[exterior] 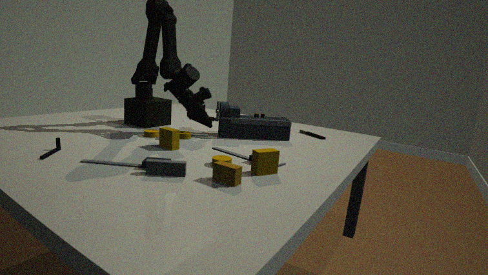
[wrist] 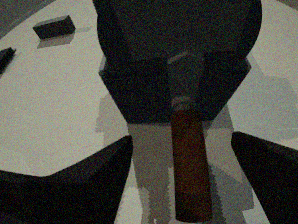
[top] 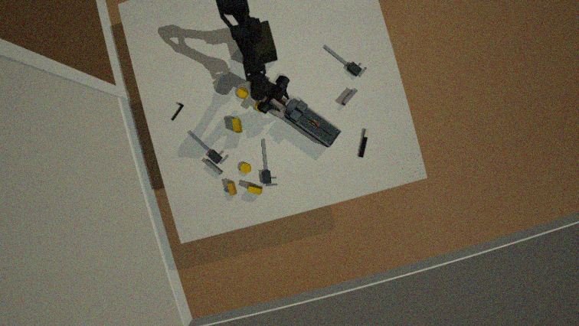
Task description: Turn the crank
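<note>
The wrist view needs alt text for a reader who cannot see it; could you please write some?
A reddish-brown crank handle hangs between the gripper's two dark fingers, which stand apart from it. Behind it looms the machine's dark block, on a white table.
</note>
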Controlling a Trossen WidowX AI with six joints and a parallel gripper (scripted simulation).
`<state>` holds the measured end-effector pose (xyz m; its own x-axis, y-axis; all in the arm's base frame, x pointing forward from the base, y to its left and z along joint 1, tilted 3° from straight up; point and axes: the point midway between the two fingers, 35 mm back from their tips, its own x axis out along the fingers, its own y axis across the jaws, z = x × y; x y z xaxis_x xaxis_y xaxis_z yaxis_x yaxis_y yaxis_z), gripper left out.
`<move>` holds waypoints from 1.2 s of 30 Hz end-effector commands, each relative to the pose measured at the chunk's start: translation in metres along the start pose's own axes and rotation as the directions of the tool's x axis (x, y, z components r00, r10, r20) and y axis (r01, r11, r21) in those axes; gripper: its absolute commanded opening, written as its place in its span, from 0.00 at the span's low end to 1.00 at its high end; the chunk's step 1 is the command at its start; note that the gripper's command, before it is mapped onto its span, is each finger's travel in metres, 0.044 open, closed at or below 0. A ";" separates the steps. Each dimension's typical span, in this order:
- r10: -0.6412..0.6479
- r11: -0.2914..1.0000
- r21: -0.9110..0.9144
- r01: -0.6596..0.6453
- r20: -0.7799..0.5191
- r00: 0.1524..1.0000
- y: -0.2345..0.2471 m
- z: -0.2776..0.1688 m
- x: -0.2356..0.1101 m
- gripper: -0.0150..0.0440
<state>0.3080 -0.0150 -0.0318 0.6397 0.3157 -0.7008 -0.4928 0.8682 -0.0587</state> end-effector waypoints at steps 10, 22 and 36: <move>0.006 1.000 -0.005 -0.006 0.001 1.000 0.001 -0.001 0.001 0.29; 0.007 1.000 -0.005 -0.007 0.001 1.000 0.003 -0.001 0.001 0.25; 0.007 1.000 -0.004 -0.007 0.001 1.000 0.013 -0.002 0.001 0.25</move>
<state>0.3055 -0.0120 -0.0339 0.6485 0.3001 -0.6996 -0.4841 0.8718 -0.0749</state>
